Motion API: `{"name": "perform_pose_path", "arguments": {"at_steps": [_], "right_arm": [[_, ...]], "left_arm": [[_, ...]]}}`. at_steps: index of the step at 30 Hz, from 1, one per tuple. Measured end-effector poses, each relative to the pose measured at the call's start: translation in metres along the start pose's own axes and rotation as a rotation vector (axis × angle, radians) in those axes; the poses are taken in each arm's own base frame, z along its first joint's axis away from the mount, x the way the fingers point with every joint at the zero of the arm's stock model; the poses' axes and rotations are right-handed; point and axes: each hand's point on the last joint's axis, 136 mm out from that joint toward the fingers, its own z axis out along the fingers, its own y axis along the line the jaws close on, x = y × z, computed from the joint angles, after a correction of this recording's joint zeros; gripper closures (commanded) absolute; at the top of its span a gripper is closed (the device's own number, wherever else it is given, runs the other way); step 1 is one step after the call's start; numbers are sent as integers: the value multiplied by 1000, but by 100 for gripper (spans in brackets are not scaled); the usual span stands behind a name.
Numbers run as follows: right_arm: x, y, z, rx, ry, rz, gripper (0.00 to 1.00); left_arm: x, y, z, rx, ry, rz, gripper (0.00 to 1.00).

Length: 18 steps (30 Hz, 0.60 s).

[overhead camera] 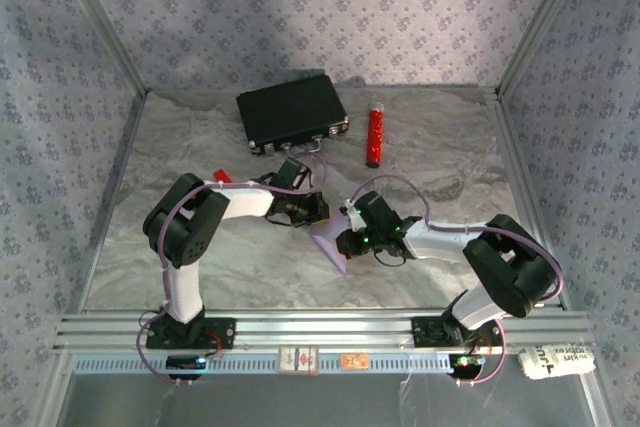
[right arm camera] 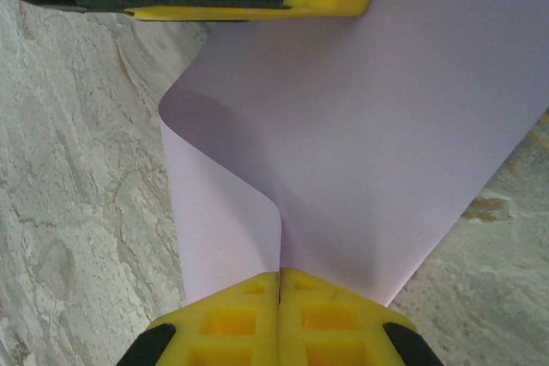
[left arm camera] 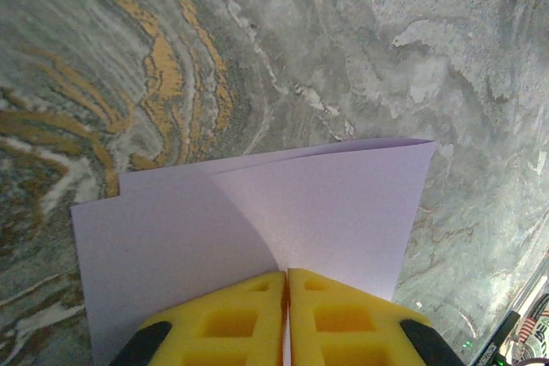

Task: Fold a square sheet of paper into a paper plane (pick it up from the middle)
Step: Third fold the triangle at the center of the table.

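Both arms are meeting in the middle of the table (overhead camera: 440, 157) right now, and the square sheet of paper (overhead camera: 330, 244) is hanging between them, near-centre, well apart from the black case (overhead camera: 292, 112) and the red cylinder (overhead camera: 376, 135) at the far side.

The left gripper (left arm camera: 286, 276) is pinching one edge of the lilac sheet with its yellow pads pressed together, and the paper is coming out right from between them. The right gripper (right arm camera: 279, 276) is doing the same on another edge: jaws clamped tight on the paper, with no gap that I can make out.

From the right wrist view the sheet is bowing in a soft S-curve between the two grips. From the left wrist view it's lying doubled over, one layer peeking out past the other, edges not lined up.

So my read is that we're sitting pretty early. The pick-up is done and the first fold is being set up, but I'm not seeing any sharp crease — just a loose bend. No nose, no wings, nothing dart-shaped. Lining up the edges, pressing that centre crease flat, and all the pointy folds are looking like what's left.
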Motion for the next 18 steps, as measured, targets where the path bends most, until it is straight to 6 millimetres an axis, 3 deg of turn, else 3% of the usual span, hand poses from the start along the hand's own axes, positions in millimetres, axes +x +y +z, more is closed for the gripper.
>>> {"name": "perform_pose_path", "arguments": {"at_steps": [18], "right_arm": [[1,-5,1,23,2,3,94]], "left_arm": [[0,0,0,1,0,0,90]]}}
